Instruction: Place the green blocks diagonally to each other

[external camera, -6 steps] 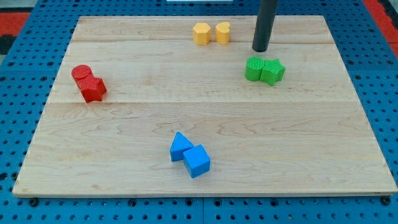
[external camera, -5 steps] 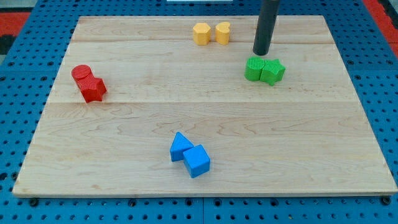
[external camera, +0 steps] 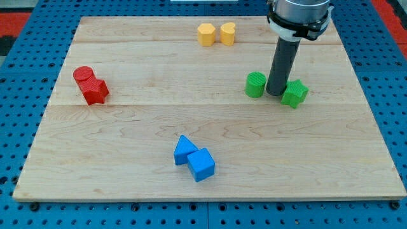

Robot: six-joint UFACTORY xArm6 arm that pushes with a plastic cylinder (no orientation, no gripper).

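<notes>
At the view's upper right of the pale wooden board [external camera: 127,133]: green round ribbed block [external camera: 255,84] and green star-shaped block [external camera: 294,93], now apart, the star slightly lower and toward the view's right. Between them: the rod's tip [external camera: 276,94], a plain dark rod with no jaws to open or close, touching or nearly touching both blocks. The round block lies to the tip's left, the star to its lower right; judged, a push down-view on the star would steepen the diagonal. Outward: two yellow blocks [external camera: 215,34] at the top edge, red pair [external camera: 91,85] at left, blue pair [external camera: 194,159] at bottom centre.
</notes>
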